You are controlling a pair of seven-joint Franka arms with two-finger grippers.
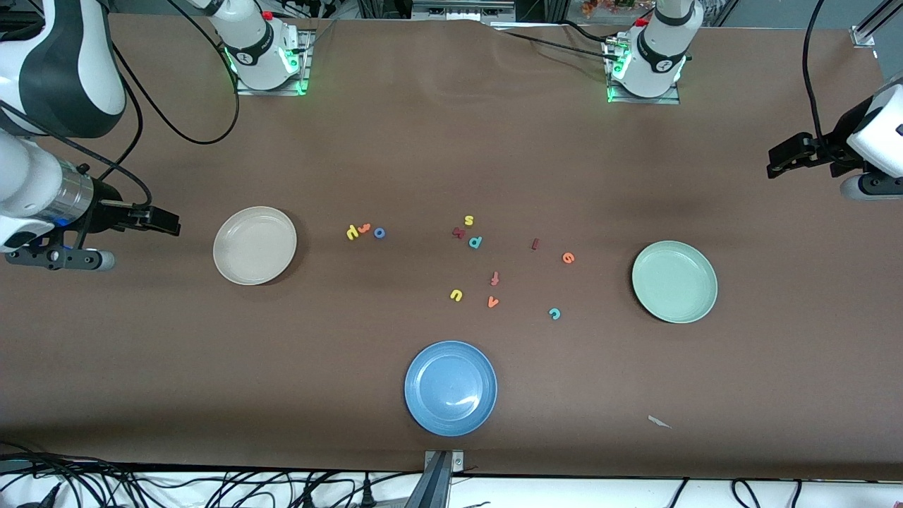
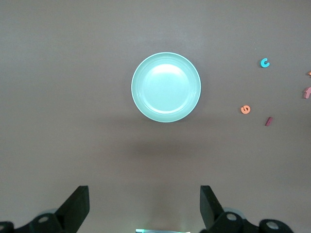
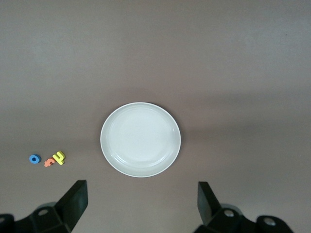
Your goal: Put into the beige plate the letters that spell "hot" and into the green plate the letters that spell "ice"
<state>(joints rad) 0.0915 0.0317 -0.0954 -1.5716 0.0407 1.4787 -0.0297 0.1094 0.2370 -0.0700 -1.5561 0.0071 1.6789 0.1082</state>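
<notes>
The beige plate (image 1: 255,245) (image 3: 140,139) lies toward the right arm's end, the green plate (image 1: 674,281) (image 2: 165,87) toward the left arm's end, both bare inside. Beside the beige plate lie the yellow h (image 1: 352,232) (image 3: 59,158), orange t (image 1: 364,227) (image 3: 48,162) and blue o (image 1: 379,232) (image 3: 34,158). The dark red i (image 1: 535,244) (image 2: 268,121), orange e (image 1: 568,258) (image 2: 246,109) and teal c (image 1: 554,313) (image 2: 265,62) lie apart near the green plate. My right gripper (image 1: 166,222) (image 3: 141,206) hangs open and holds nothing, over the table's end by the beige plate. My left gripper (image 1: 776,162) (image 2: 145,208) hangs open and holds nothing, by the green plate.
A blue plate (image 1: 451,387) sits nearest the front camera. Mid-table lie a yellow s (image 1: 469,220), a dark red letter (image 1: 458,232), a teal p (image 1: 475,242), a red-orange f (image 1: 494,278), a yellow u (image 1: 456,295) and an orange v (image 1: 492,302). A white scrap (image 1: 659,422) lies near the front edge.
</notes>
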